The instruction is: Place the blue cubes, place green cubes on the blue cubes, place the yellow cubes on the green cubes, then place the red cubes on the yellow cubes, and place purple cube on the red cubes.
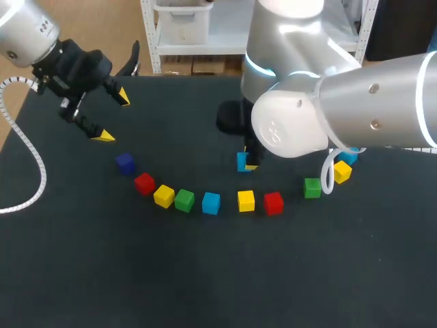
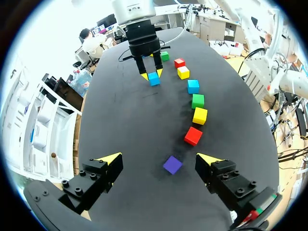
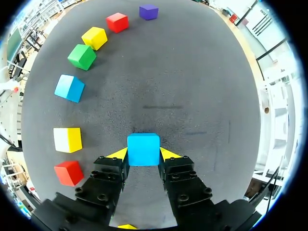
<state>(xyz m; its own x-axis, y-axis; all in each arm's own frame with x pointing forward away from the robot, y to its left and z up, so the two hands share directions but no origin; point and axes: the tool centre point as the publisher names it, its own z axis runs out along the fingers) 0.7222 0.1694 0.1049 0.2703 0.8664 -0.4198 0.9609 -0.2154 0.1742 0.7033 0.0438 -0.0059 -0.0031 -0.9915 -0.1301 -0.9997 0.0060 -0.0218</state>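
Observation:
My right gripper (image 3: 143, 155) is shut on a light blue cube (image 3: 143, 149), low over the table behind the arc of cubes; the same cube (image 1: 242, 162) shows under my right arm in the head view. The arc runs purple cube (image 1: 125, 162), red (image 1: 144, 183), yellow (image 1: 164, 196), green (image 1: 184, 200), blue (image 1: 211, 203), yellow (image 1: 246, 201), red (image 1: 273, 203), green (image 1: 312, 187), yellow (image 1: 342, 171), blue (image 1: 348, 156). My left gripper (image 1: 113, 116) hangs open at the far left, above the purple cube (image 2: 172, 164), which lies between and below its fingers, untouched.
The black table (image 1: 218, 273) has wide bare room in front of the arc and behind it near the held cube. My right arm's bulk (image 1: 293, 130) hides part of the table's right middle. A white cable (image 1: 27, 157) loops over the left edge.

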